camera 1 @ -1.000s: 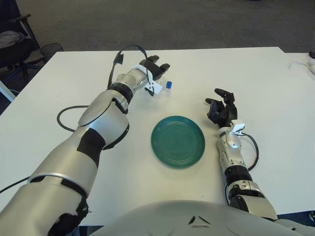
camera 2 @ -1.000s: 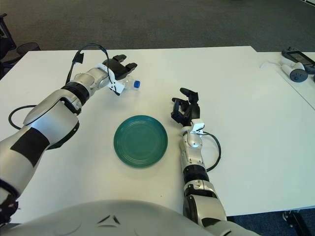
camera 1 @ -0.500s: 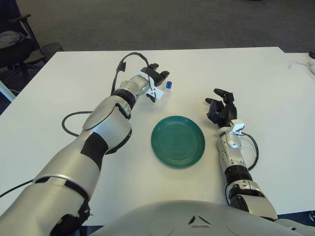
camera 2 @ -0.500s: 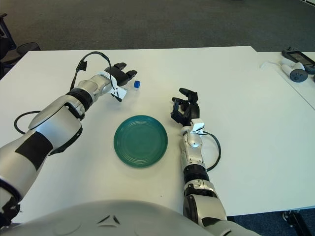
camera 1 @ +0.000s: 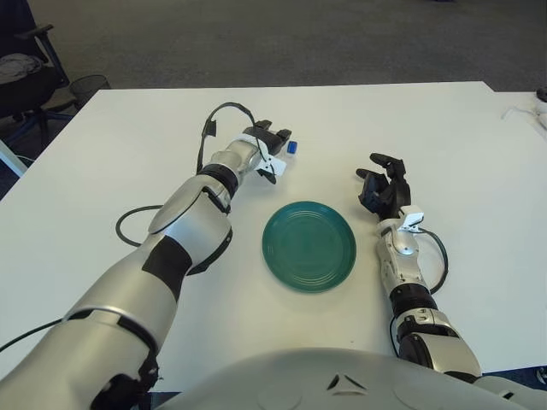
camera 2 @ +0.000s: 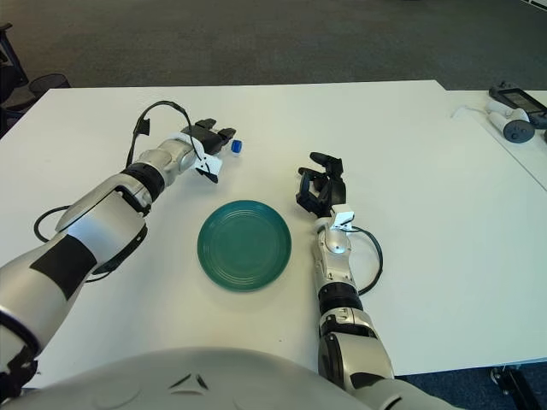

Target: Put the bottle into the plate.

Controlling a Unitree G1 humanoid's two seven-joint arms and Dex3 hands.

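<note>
Your left hand is stretched out over the far side of the white table, and its dark fingers are open beside the bottle. You can see the bottle's blue cap poking out to the right of the fingers, while the clear body is mostly hidden by the hand (so only the cap end is easy to pick out). The bottle rests on the tabletop.

The green plate sits nearer to you, toward the middle of the table, with nothing in it. The bottle is well apart from the plate, beyond it and to its left.

Your right hand shows just to the right of the plate, wrist toward you, its fingers loosely curled and holding nothing.

A black cable loops on the table beside your left forearm, and some small devices lie at the far right.
</note>
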